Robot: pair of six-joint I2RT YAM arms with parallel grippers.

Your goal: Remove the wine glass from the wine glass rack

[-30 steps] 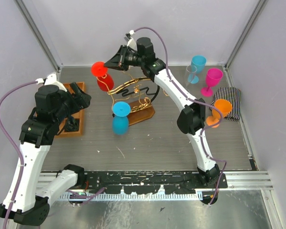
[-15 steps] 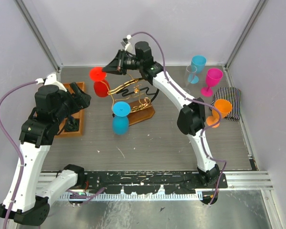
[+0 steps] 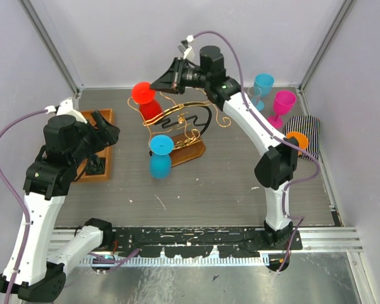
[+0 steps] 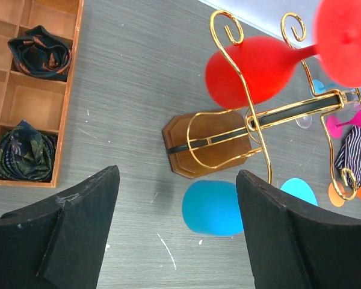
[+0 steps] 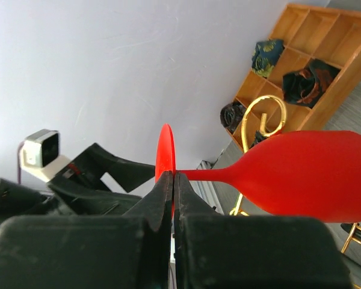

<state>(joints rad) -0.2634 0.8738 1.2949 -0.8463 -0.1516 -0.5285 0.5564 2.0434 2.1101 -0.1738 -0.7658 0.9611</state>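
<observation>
the right pincer [image 5: 171,177] is clamped on the rim of the round foot of the red glass [image 5: 307,174]. its fingers are pressed together, with only the thin disc between them. in the top view this glass sits in the upper middle of the frame, at the upper left end of the rack [image 3: 177,120]. it lies tilted, with the foot up and left and the bowl lower, just beside the rack's curled gold ends. in the left wrist view a gold scroll crosses in front of the bowl. i cannot tell whether the stem is clear of the wire.

a blue glass [image 3: 159,155] hangs at the rack's lower end, bowl down.

the left pincer [image 4: 177,180] hangs over the worktop [image 3: 196,190] at the left of the top view, fingers wide apart and nothing between them. the tray [image 4: 65,114] lies below it, with dark cloths in its compartments.
</observation>
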